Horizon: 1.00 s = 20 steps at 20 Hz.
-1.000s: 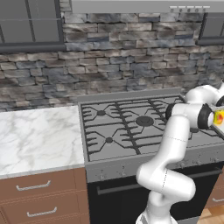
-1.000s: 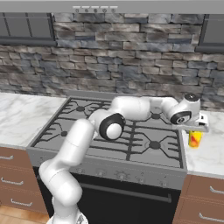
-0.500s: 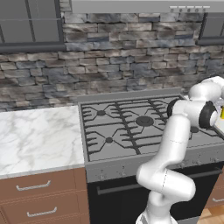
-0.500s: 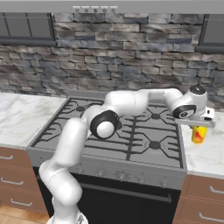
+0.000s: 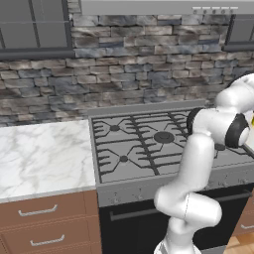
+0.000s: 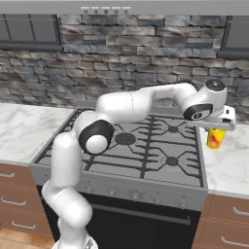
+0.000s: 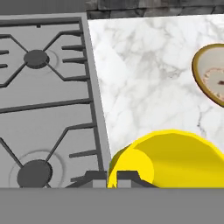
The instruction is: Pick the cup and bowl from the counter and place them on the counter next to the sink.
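The arm [image 6: 146, 104] has lifted the cup [image 6: 215, 138] higher above the right-hand counter [image 6: 228, 165]. The gripper [image 6: 216, 127] is clamped on the cup's rim, so the cup looks lifted and on its way. The bowl [image 7: 211, 79] sits on that counter, not yet picked.

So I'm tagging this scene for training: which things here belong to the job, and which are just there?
Part of the job:
- cup, held in the shut fingers
- bowl, on the counter
- counter, marble top right of the stove

Just there:
- gas stove
- stone wall
- wooden drawers
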{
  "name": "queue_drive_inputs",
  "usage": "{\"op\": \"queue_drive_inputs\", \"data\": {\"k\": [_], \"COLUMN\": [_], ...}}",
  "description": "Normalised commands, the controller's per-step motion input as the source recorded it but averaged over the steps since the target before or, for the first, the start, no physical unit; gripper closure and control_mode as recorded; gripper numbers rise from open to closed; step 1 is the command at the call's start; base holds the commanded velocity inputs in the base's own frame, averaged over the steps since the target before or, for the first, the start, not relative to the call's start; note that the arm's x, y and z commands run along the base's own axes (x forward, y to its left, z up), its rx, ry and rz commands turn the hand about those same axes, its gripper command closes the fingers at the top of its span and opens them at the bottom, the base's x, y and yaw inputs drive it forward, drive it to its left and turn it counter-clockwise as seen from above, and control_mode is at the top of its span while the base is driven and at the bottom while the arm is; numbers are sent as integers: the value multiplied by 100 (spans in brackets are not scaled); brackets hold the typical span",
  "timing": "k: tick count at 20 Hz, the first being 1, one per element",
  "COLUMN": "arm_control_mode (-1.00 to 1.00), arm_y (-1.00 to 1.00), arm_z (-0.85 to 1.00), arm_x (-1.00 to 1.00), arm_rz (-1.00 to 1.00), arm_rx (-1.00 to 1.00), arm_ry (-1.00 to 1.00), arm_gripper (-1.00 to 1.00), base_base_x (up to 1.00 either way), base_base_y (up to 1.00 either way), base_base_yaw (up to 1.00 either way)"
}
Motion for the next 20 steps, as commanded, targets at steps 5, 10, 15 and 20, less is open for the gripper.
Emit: {"op": "queue_drive_inputs", "data": {"k": [5, 10, 15, 20], "arm_control_mode": [-100, -100, -100, -100], "arm_y": [88, 99, 97, 79], "arm_z": [33, 4, 6, 46], "arm_x": [-36, -41, -38, -28], "arm_rz": [8, 8, 8, 7], "arm_rx": [-12, -12, -9, -2], "arm_ry": [-1, 0, 0, 0], "arm_gripper": [100, 100, 100, 100], "base_base_x": [0, 0, 0, 0], "base_base_y": [0, 0, 0, 0], "base_base_yaw": [0, 0, 0, 0]}}
